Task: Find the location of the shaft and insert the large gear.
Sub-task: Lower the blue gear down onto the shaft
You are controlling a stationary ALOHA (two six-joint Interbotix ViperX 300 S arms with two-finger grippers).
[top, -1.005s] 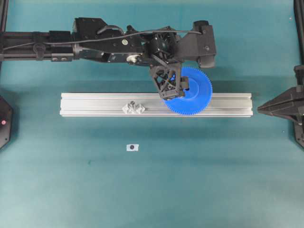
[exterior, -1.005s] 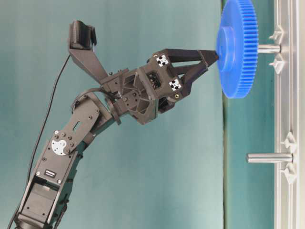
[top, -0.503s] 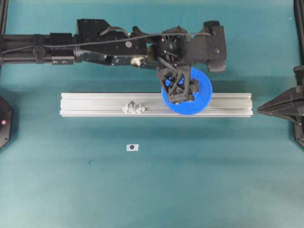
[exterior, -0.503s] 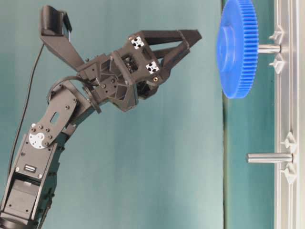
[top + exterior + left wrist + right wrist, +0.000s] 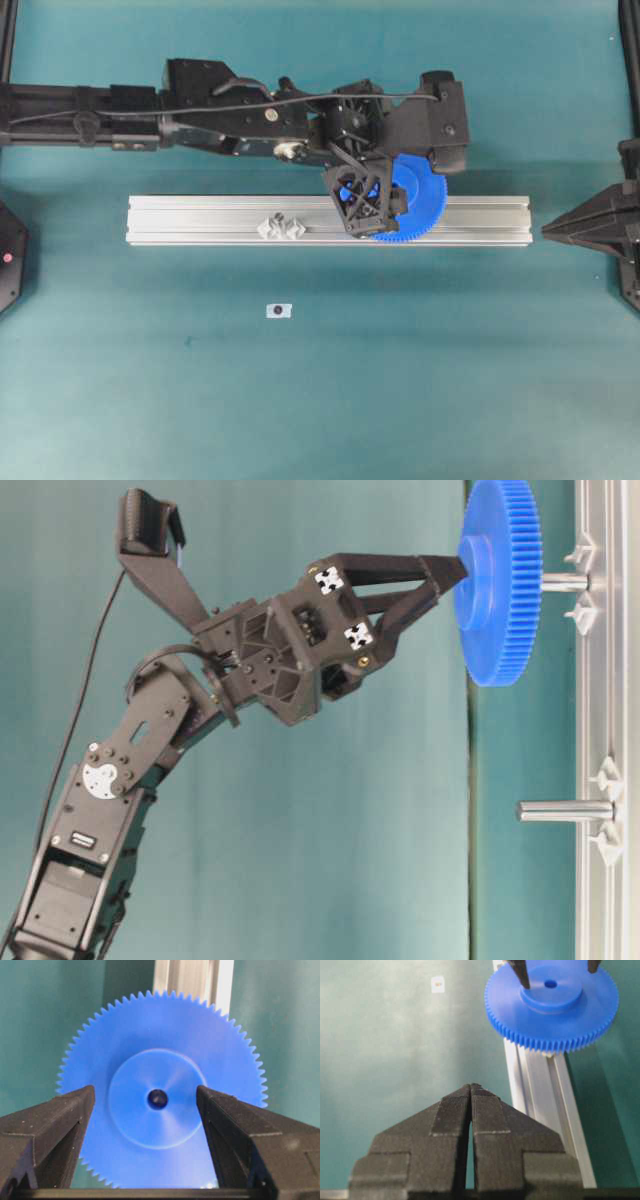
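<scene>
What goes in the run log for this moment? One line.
left hand: open, fingers astride hub | bright blue plastic toothed gear: on grey metal shaft, above aluminium rail | right hand: shut, parked

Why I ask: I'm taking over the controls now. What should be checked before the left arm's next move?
1. Large gear on the shaft: ok, the shaft enters its underside.
2. Gear seated down against the aluminium rail: not ok, bare shaft shows between them.
3. Left gripper open: ok, its fingers flank the raised hub.
4. Fingers touching the hub: cannot tell.
5. Right gripper out of the way: ok, shut and off the rail's end.
6. Second pin free: ok, nothing on it.
</scene>
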